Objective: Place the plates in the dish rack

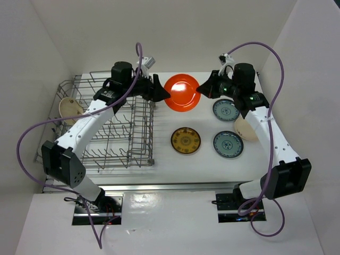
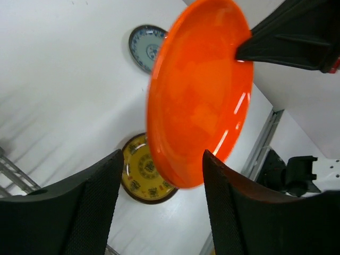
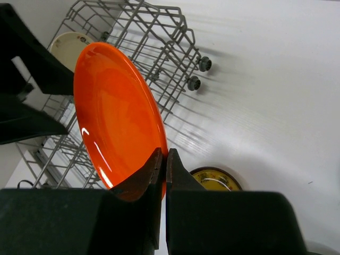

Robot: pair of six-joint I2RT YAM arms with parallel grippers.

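At the left of the bench [image 1: 175, 162] stands the dish rack [image 1: 139, 135], with the cream plate [image 1: 69, 108] leaning among the wires at its far left end. The tine rows nearer the middle show no plate. Just right of the rack, the left jaws stand wide. In the left wrist view the lower rim of the orange plate [image 1: 182, 92] sits in the gap between them, with no clear contact on either side. The plate hangs tilted, face up, above the bench, between the two sets of jaws. The right jaws are pinched narrow on its opposite rim and, as far as I can judge, carry it alone. Further right and nearer, the brown plate with yellow pattern [image 1: 185, 141], the far teal plate [image 1: 226, 110], the near teal plate [image 1: 228, 144] and a second cream plate lie flat on the bench, not yet loaded. This reads as a handover, with one of six plates racked. The weak spot is timing: if the right jaws let go before the left have closed firmly, the glossy plate would drop onto the bench or onto the brown plate near it. A shallow bite on so thin a rim could also let it swing or slip while being carried toward the rack. A plate hanging crooked may strike the rack's tall side or a tine instead of settling into a slot.
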